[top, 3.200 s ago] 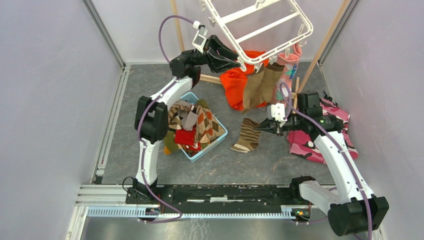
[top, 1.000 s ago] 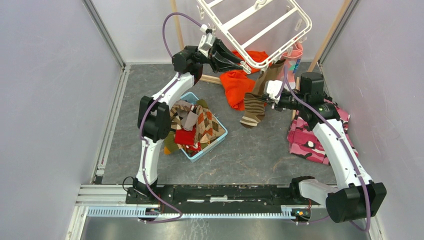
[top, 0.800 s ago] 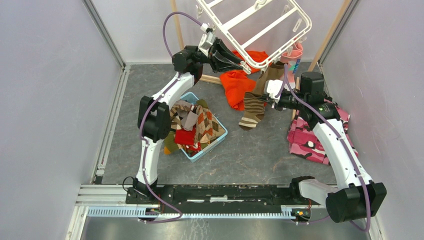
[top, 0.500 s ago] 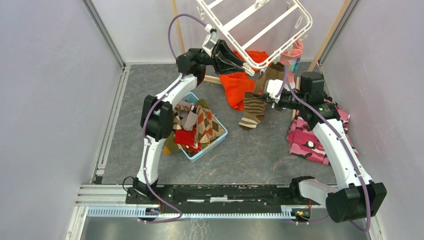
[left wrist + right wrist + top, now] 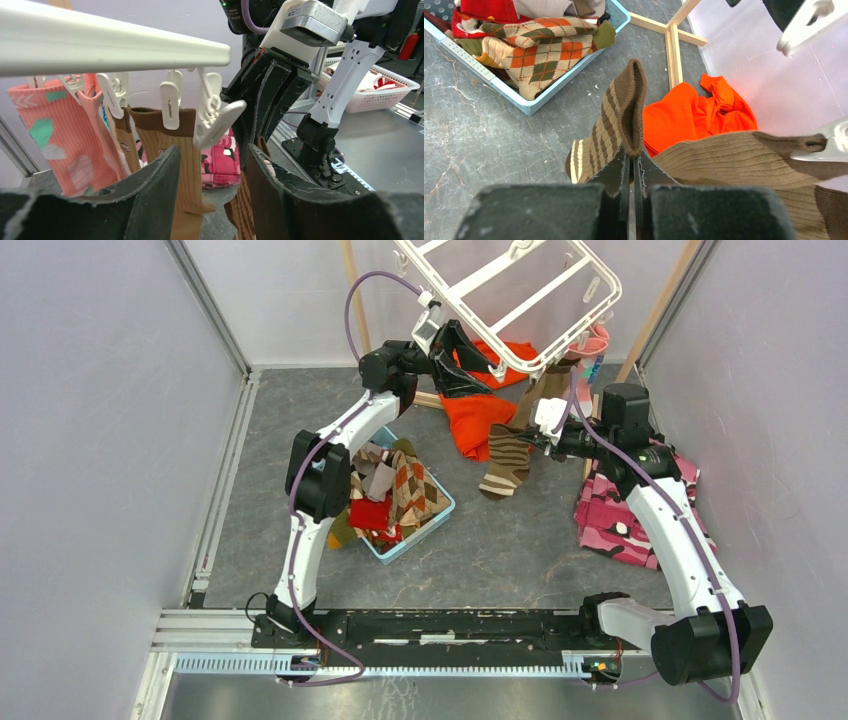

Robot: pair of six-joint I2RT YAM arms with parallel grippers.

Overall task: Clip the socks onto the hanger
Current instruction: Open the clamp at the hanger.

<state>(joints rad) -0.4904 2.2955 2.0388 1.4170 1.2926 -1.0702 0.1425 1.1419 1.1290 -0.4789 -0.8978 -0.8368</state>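
Hanger: a white frame bar (image 5: 100, 47) is seen across the upper left of the left wrist view; in the overhead view the frame is tilted at the top centre.
Clipped socks: a pink sock (image 5: 55, 135) with teal and white patches and a brown sock (image 5: 185, 150) are held by clips under the bar, left of centre.
Left gripper (image 5: 210, 160): the fingers are spread with a clear gap and nothing is pinched between them; a white clip (image 5: 220, 117) with a shut mouth is seen just above the gap, and contact with it cannot be told.
Right gripper (image 5: 630, 160): the fingers are pressed together on the cuff of a striped sock (image 5: 616, 125).
Striped sock: it is lifted clear of the floor (image 5: 500, 550), right of centre in the overhead view, just below the hanger's lower corner.
Basket (image 5: 425, 530): a light blue bin is set left of centre in the overhead view.
Basket contents: a heap is formed by an argyle sock (image 5: 410, 485), a red sock (image 5: 368, 512), a grey sock (image 5: 378, 480) and others.
Floor items: an orange garment (image 5: 475, 415) is spread below the hanger; a pink camouflage cloth (image 5: 610, 520) is bunched at the right.
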